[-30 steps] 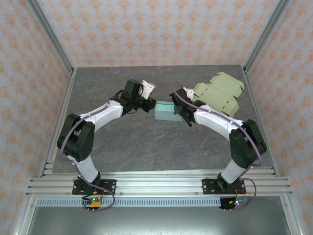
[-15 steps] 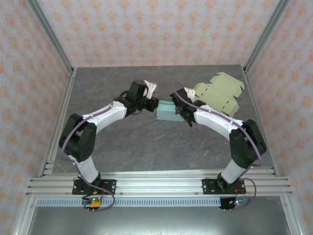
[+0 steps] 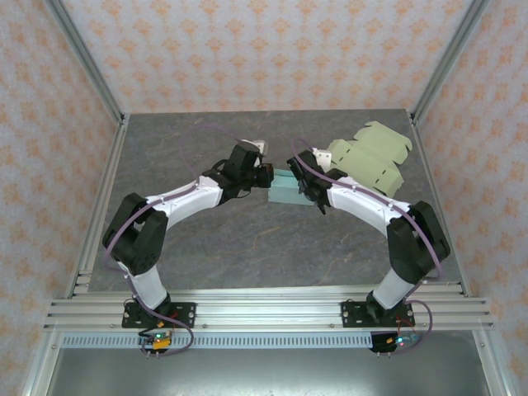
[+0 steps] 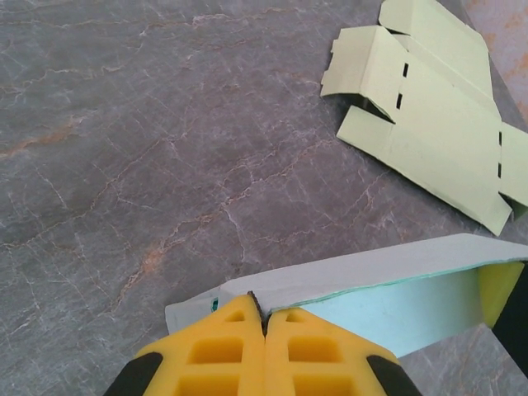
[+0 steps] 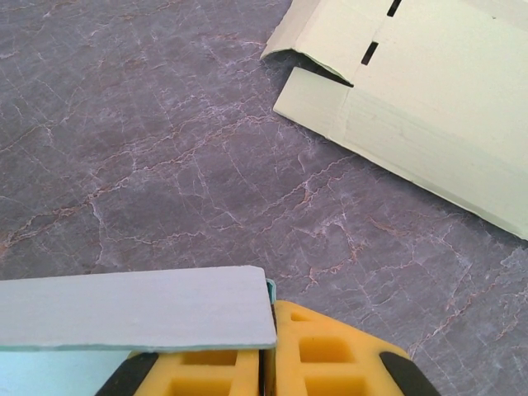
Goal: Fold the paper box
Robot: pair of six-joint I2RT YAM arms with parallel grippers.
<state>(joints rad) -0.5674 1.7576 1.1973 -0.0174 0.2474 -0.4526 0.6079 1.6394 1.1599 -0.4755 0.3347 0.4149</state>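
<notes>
We see both arms bent into wide bows that meet over the middle of the grey table (image 3: 247, 247). The left arm (image 3: 177, 198) rises from its base at the near edge, folds at an elbow held out to the left, and sends its white forearm up and to the right. The right arm (image 3: 371, 210) mirrors it, with its elbow out to the right and its forearm slanting up and to the left.

The teal paper box (image 3: 283, 188) sits between the two wrists, towards the far side of the table. The left gripper (image 3: 266, 176) is at the box's left end. From its wrist camera we see its yellow fingers pressed together, tips against the edge of a pale flap, and we cannot tell whether any paper lies between them. The right gripper (image 3: 304, 188) is at the box's right end, and its own camera shows the two fingers clamped on a thin teal wall of the box, under an overhanging panel.

A flat pale green blank (image 3: 371, 157) lies unfolded on the table just beyond the right gripper, apart from the teal box
</notes>
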